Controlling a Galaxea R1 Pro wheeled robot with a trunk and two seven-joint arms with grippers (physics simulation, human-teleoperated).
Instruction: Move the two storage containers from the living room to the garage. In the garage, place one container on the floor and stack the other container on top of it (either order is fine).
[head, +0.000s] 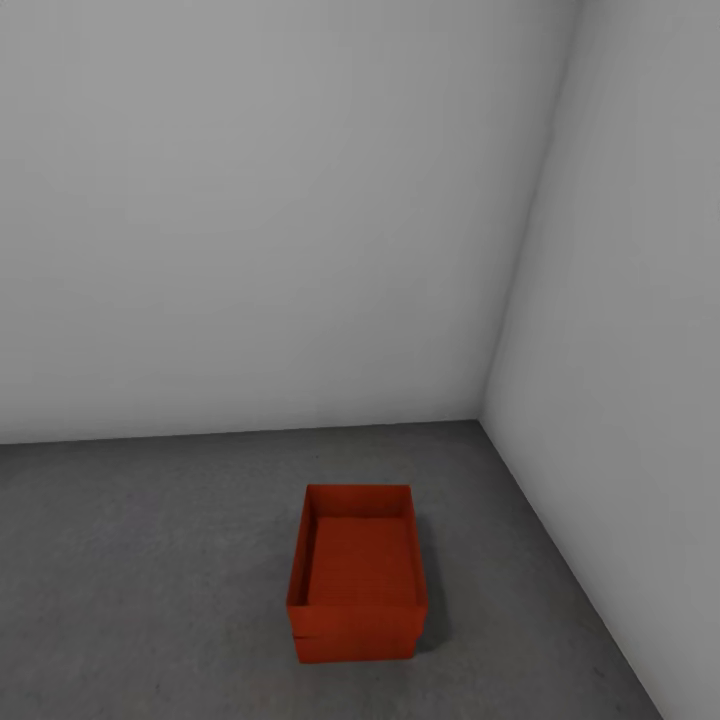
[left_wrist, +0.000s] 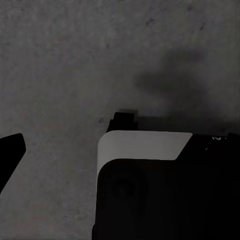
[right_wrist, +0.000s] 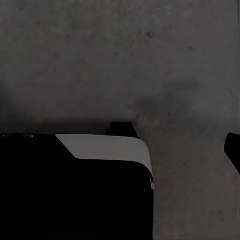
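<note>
Of the left tool we see one dark finger (left_wrist: 10, 155) at the picture's edge, and of the right tool likewise one finger (right_wrist: 233, 150). With only one finger of each in view, we cannot tell whether either tool is released or clenched. Nothing orange-red lies against either finger, so we judge that both are empty.

Beside each finger looms a black-and-white part of the robot's body (left_wrist: 145, 145), and beyond that lies rough grey concrete floor (right_wrist: 100, 60), carrying soft shadows.

From the head camera we find the task's things, apart from both tools and forward of them. The upper container (head: 360, 555) sits on the lower container (head: 355, 645), open side up. The pair rests on the garage floor near the corner where two plain white walls (head: 250, 200) meet.

We judge the stacking step done, with one bin on the concrete and the other on top of it. The next move calls only for keeping both tools and the base clear of the stack, so that it is not knocked.

The head view gives us the stack and the room. The wrist views give us the fingers and the floor's texture up close.
</note>
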